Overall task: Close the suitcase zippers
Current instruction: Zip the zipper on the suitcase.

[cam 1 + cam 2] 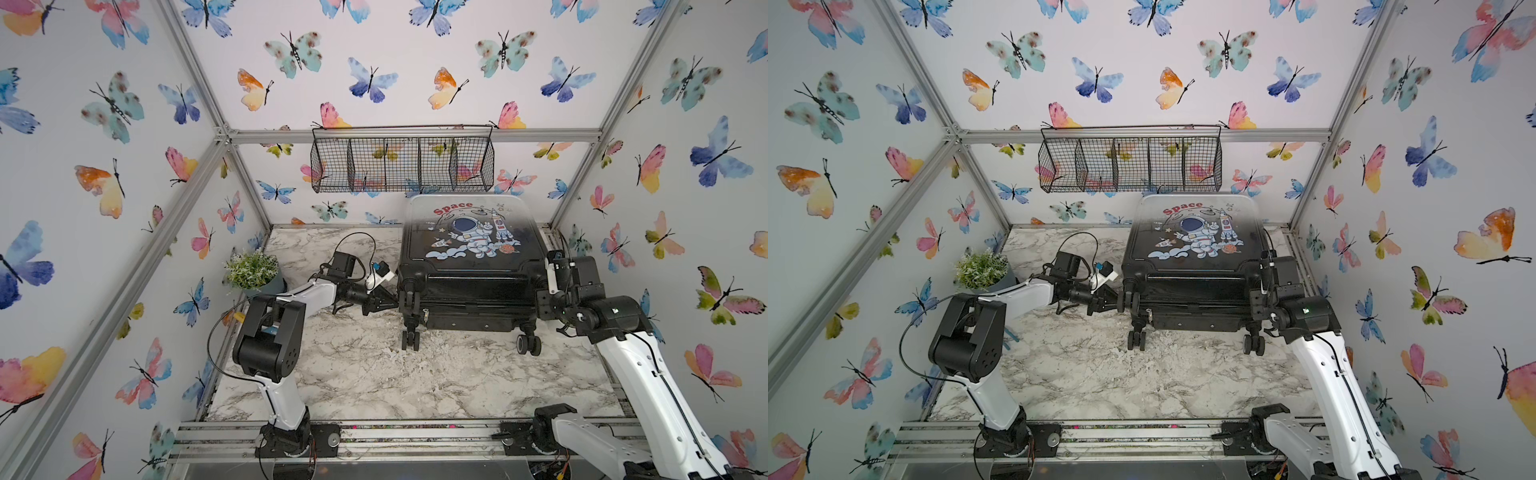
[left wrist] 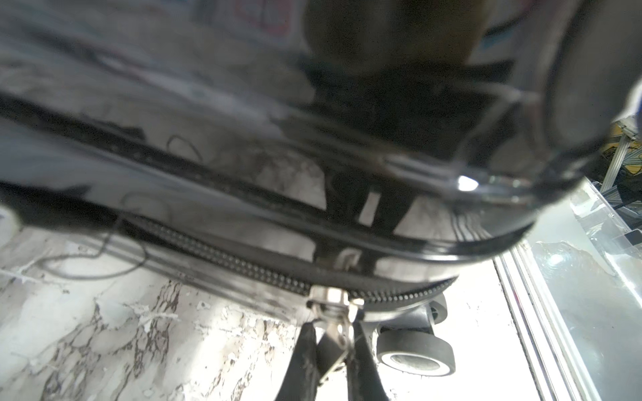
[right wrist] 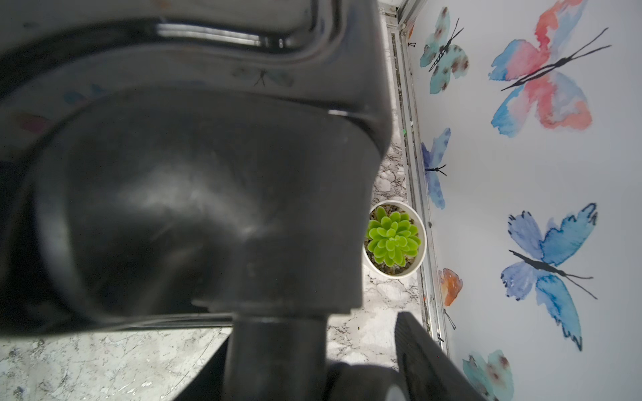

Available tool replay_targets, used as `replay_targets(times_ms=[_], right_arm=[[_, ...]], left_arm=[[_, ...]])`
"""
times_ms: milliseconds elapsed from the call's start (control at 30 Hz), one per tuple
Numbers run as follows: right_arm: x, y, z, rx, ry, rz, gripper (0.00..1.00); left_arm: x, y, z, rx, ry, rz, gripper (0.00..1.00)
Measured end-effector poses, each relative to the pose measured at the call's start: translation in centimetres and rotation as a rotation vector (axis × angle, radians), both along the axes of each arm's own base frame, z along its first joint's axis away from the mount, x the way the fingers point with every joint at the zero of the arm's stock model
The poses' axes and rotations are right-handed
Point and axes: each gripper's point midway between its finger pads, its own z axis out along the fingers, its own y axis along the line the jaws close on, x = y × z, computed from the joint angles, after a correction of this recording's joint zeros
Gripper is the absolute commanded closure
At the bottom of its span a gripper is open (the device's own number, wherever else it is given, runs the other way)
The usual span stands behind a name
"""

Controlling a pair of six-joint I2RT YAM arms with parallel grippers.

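The suitcase (image 1: 469, 249) lies flat at the back right of the marble table in both top views, astronaut side up, wheels toward the front. Its black zipper band (image 2: 243, 264) runs along the seam between the shells. My left gripper (image 1: 392, 305) is at the case's front left corner, beside the wheels. In the left wrist view it (image 2: 333, 333) is shut on the metal zipper pull (image 2: 338, 330), which hangs from the slider (image 2: 328, 298). My right gripper (image 3: 312, 330) stands open at the front right corner, its jaws on either side of a wheel stem (image 3: 274, 347), with a gap beside one finger (image 3: 417, 347).
A potted plant (image 1: 252, 270) stands at the table's left edge. A small succulent pot (image 3: 394, 239) sits beside the case by the right wall. A wire basket (image 1: 402, 160) hangs on the back wall above the case. Aluminium rails (image 1: 395, 436) border the table.
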Motion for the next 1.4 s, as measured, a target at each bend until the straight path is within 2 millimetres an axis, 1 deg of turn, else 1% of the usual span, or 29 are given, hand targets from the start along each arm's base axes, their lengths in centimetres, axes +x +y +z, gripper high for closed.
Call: replay_targets(times_ms=[167, 300, 467, 633, 833, 1000, 1167, 1300, 1400], right_arm=[[-0.1, 0.0, -0.3, -0.004, 0.006, 0.005, 0.93], [-0.1, 0.2, -0.6, 0.003, 0.015, 0.021, 0.94], [0.1, 0.8, -0.9, 0.032, 0.027, 0.043, 0.94], [0.3, 1.3, -1.4, 0.055, 0.051, 0.055, 0.94], [0.5, 2.2, -0.7, 0.105, 0.055, 0.069, 0.95], [0.9, 3.1, 0.1, 0.172, 0.031, 0.078, 0.96], [1.2, 3.8, 0.6, 0.259, 0.004, 0.049, 0.96], [1.5, 4.4, 1.1, 0.336, -0.018, 0.021, 0.96], [1.7, 4.9, 1.9, 0.392, -0.038, 0.012, 0.96]], left_arm=[[-0.6, 0.8, 0.3, 0.057, -0.025, 0.034, 1.0], [-1.6, 1.1, 0.8, 0.088, -0.048, 0.04, 1.0], [-4.0, 1.2, 1.3, 0.112, -0.065, 0.027, 1.0], [-6.0, 1.5, 1.8, 0.141, -0.059, 0.024, 1.0], [-8.3, 1.8, 2.8, 0.128, -0.05, 0.032, 1.0], [-9.2, 1.8, 4.3, 0.101, -0.024, 0.054, 1.0], [-10.6, 1.4, 5.6, 0.099, 0.004, 0.078, 1.0], [-10.7, 1.5, 6.3, 0.097, 0.043, 0.125, 1.0], [-10.6, 1.5, 7.2, 0.092, 0.067, 0.173, 1.0]])
